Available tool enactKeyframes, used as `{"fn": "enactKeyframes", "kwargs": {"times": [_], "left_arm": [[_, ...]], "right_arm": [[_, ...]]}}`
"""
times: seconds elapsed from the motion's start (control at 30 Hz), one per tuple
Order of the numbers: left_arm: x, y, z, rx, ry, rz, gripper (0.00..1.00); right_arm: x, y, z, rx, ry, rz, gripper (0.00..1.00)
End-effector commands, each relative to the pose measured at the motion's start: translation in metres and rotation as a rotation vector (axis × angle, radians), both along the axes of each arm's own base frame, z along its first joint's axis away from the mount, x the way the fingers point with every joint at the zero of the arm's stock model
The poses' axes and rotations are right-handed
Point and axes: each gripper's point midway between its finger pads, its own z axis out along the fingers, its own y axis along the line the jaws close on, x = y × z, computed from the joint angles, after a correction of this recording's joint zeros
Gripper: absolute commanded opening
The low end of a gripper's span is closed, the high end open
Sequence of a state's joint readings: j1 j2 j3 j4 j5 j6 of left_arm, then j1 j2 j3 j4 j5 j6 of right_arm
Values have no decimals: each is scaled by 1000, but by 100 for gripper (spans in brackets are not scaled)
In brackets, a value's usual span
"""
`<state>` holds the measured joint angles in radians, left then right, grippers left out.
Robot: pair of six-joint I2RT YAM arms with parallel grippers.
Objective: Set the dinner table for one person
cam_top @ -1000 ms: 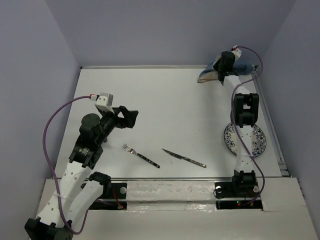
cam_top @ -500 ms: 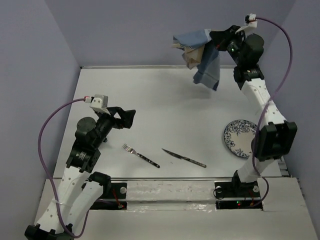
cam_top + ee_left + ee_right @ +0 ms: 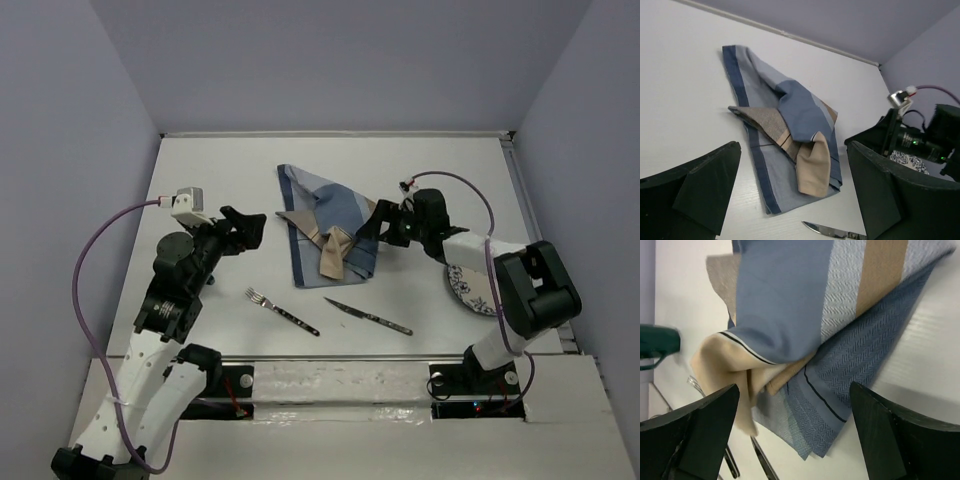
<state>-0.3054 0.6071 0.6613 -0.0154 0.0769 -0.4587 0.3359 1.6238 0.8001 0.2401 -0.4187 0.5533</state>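
A crumpled blue-and-tan cloth placemat (image 3: pixel 322 228) lies in a folded heap on the middle of the white dinner table (image 3: pixel 420 170). My right gripper (image 3: pixel 378 226) stands open at the cloth's right edge, and nothing is pinched between its fingers (image 3: pixel 700 425); the placemat (image 3: pixel 840 335) spreads just ahead of them. To the left of the placemat (image 3: pixel 790 115) my left gripper (image 3: pixel 248 228) hangs open and empty. A fork (image 3: pixel 283 311) and a knife (image 3: pixel 368 316) lie near the front edge. My right arm partly covers a blue-patterned plate (image 3: pixel 461 282) at the right.
Purple walls close in the table on three sides. The knife's tip (image 3: pixel 832 231) lies just in front of the cloth's near corner. A metal rail (image 3: pixel 340 360) runs along the front edge between the arm bases.
My right arm lifted the placemat from the back right corner, swung it through the air, laid it on the middle of the table and opened. The left gripper barely shifted.
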Motion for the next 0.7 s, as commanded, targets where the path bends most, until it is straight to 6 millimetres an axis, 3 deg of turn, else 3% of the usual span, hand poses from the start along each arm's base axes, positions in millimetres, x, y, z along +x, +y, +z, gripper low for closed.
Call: {"fn": "enactKeyframes", "kwargs": {"times": [0.0,0.13,0.2,0.23,0.3,0.33,0.37,0.4,0.47,0.53,0.6,0.67], "left_arm": [[7,0,-22,-76,81,42,98],[20,-20,-53,-112,170,15,95],[22,-41,-61,-124,180,-27,92],[25,-52,-75,-106,218,-45,91],[28,-70,-76,-97,210,-57,90],[32,-80,-85,-84,229,-77,88],[30,-97,-74,-92,206,-124,86],[30,-107,-76,-77,213,-141,86],[33,-122,-93,-7,246,-147,83],[35,-131,-96,30,245,-138,82],[47,-126,-94,25,226,-78,81],[63,-119,-91,19,210,-19,81]], "right_arm": [[29,-16,95,10,-289,-85,95],[15,-24,95,-23,-274,-111,88],[9,-26,94,-55,-279,-127,85],[5,-30,83,-74,-251,-137,79],[-3,-29,70,-90,-223,-131,66],[-4,-29,67,-95,-216,-129,64],[-6,-29,64,-105,-208,-138,62],[-9,-28,66,-105,-215,-138,49],[-14,-32,61,-110,-202,-154,43],[-21,-30,63,-94,-202,-129,26],[-32,-20,67,-67,-207,-72,24],[-47,1,65,-75,-207,7,39]]}}
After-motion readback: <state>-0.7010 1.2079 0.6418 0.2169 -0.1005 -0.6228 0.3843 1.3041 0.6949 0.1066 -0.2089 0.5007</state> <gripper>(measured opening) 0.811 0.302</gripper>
